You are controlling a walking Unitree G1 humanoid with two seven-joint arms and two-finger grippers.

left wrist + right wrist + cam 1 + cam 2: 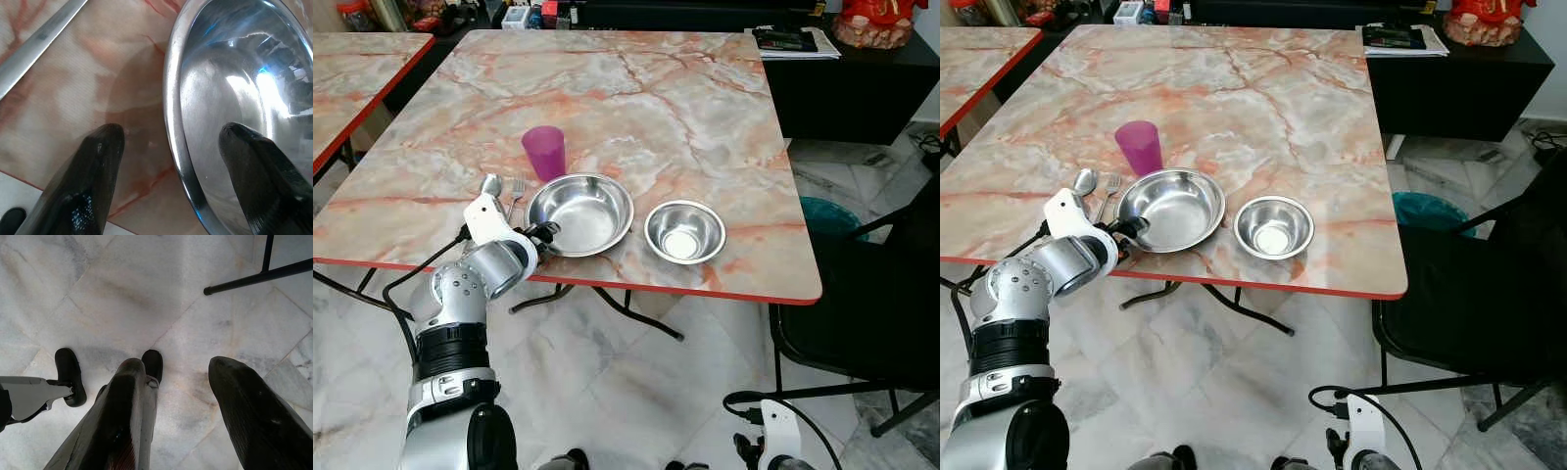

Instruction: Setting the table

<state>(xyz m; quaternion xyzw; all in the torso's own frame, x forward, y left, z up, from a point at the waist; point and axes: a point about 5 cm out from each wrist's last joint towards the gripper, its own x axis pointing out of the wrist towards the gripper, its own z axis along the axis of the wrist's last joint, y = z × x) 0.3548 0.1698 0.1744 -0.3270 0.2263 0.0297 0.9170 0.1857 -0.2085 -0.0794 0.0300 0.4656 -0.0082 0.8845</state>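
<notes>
Marbled pink tabletop [636, 108] with red edging, over a pale marble floor [636, 392].

Left eye view: large steel bowl [579, 213] near the front edge; small steel bowl [684, 231] just beside it at 3 o'clock, not touching. Purple cup [544, 152] upright at 11 o'clock of the large bowl, close to its rim. Spoon [490, 184] and fork [517, 194] lie side by side at 9 o'clock of the large bowl. Left tool [546, 235] at the large bowl's rim, 8 o'clock side, silver arm rising from below. Black chair [871, 313] at the table's 3 o'clock side. Black cabinet [852, 88] behind, papers on top.

Right eye view: same layout; right arm [1361, 441] hangs low at the bottom edge.

Left wrist view: fingers [100, 166] spread wide and straddling the large bowl's rim, one tip on the tabletop outside, the other inside the bowl. A utensil handle crosses the corner.

Right wrist view: right tool [173, 396] open over the floor, idle; a chair leg [259, 276] beyond.
</notes>
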